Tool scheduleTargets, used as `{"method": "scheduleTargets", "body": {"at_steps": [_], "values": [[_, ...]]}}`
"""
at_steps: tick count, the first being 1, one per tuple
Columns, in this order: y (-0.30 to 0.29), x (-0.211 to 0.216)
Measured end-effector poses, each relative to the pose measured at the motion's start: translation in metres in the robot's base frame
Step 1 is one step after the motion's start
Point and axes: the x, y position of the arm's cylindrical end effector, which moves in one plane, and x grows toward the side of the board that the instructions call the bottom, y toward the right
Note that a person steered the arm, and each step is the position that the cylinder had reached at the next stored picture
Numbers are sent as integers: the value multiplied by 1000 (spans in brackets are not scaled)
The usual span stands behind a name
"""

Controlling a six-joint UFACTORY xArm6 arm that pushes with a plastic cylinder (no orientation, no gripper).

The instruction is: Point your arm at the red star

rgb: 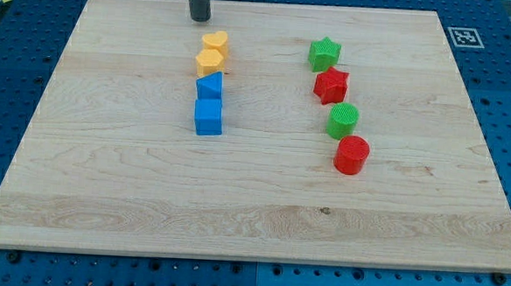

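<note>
The red star [331,85] lies on the wooden board [105,170], right of centre, just below a green star [325,53]. My tip [200,18] stands near the view's top, left of centre, just above a yellow heart [215,44]. The tip is far to the left of the red star and touches no block.
A yellow pentagon-like block [209,63], a blue block [209,86] and a blue cube [209,117] form a column below the heart. A green round block [343,119] and a red cylinder [352,155] continue the right column below the red star. A marker tag [464,36] sits at the top right.
</note>
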Motion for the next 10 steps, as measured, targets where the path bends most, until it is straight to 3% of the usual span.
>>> {"method": "scheduleTargets", "body": {"at_steps": [1,2,4,5,6,8,10], "values": [[0,0],[45,0],[225,12],[283,60],[286,112],[273,157],[252,153]]}}
